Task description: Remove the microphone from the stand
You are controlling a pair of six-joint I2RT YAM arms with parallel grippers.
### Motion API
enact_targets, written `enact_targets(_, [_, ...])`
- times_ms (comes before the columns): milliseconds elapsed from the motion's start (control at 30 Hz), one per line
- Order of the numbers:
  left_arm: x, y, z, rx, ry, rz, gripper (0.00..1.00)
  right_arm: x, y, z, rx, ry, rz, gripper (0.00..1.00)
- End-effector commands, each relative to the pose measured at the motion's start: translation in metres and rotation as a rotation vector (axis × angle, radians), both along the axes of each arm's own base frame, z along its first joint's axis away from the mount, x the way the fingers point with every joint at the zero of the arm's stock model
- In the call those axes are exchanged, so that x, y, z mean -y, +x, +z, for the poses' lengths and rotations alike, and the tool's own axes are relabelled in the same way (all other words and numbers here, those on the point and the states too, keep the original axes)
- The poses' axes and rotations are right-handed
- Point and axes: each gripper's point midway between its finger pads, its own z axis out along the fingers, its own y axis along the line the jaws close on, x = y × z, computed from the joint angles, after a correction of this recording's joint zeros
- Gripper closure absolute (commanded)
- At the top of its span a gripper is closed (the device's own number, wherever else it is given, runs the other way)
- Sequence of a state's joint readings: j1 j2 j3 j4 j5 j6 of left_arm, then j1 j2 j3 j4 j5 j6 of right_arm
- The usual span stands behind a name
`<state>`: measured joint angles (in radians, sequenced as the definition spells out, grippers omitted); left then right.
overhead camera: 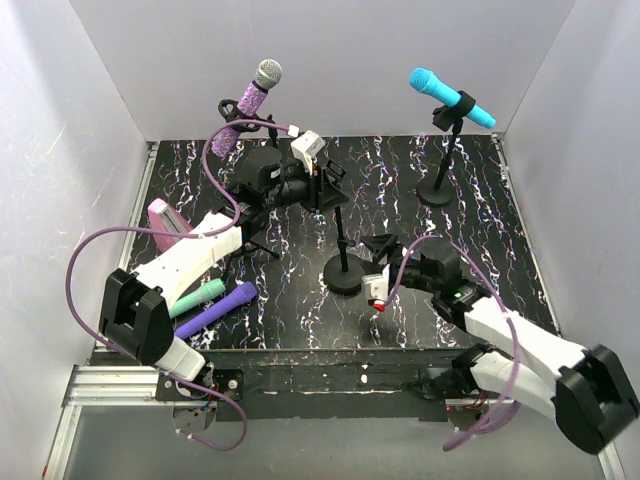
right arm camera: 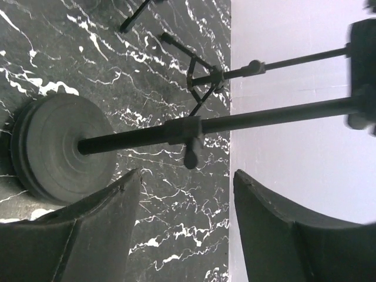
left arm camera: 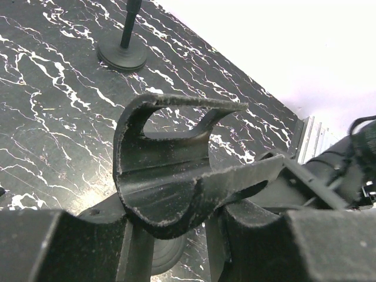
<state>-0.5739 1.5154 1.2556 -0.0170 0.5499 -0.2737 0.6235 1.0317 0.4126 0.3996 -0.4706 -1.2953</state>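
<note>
A black round-based stand stands mid-tabletop, between the two arms. The left pincer is at its top. Only the left wrist view shows what is there: a black plastic U-shaped clip with no microphone in it. The left pincer has a finger on either side of the clip; I cannot tell whether they press on it.

The overhead view shows two microphones and a pink object lying loose on the black white-veined marble tabletop beside the left arm. These are a wide, flat pink object, a teal-green microphone and a smooth purple microphone, the last two just beside each other.

Two more are clipped in stands at the back. A glittery purple microphone with a silver mesh head sits in the rear-left stand, and a cyan microphone in the rear-right one.

The right pincer is low near the middle stand. In its wrist view the right pincer is spread wide with nothing between the fingers, facing the stand's disc base.
</note>
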Motion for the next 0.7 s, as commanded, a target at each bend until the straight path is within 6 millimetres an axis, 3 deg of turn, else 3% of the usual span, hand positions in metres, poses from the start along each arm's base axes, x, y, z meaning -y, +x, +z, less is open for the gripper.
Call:
enact_targets(0, [-0.002,-0.005,-0.012,-0.078,0.027,-0.006,1.00,0.021,-0.041,-0.010,-0.272,-0.065,-0.001,0.29])
enact_targets(67, [-0.001,-0.006,-0.013,-0.076,0.028,-0.015,1.00,0.027,-0.045,-0.007,-0.405,-0.022,-0.081,0.29])
enact_targets(167, [-0.001,-0.007,-0.014,-0.074,0.028,-0.021,1.00,0.032,-0.034,0.007,-0.675,0.074,-0.265,0.29])
enact_targets(233, [0.000,-0.009,-0.013,-0.068,0.027,-0.035,1.00,0.032,-0.026,0.012,-0.968,0.139,-0.386,0.30])
enact_targets(267, [0.000,-0.009,-0.013,-0.066,0.027,-0.040,1.00,0.031,-0.021,0.024,-1.074,0.198,-0.420,0.31])
enact_targets(400, [0.001,-0.009,-0.013,-0.061,0.030,-0.048,1.00,0.012,-0.015,0.033,-1.595,0.289,-0.448,0.33])
enact_targets(533, [0.002,-0.011,-0.010,-0.051,0.031,-0.064,1.00,0.000,-0.001,0.042,-1.755,0.358,-0.397,0.31])
enact_targets(667, [0.001,-0.010,-0.010,-0.041,0.036,-0.067,1.00,-0.008,0.008,0.034,-1.847,0.348,-0.406,0.31])
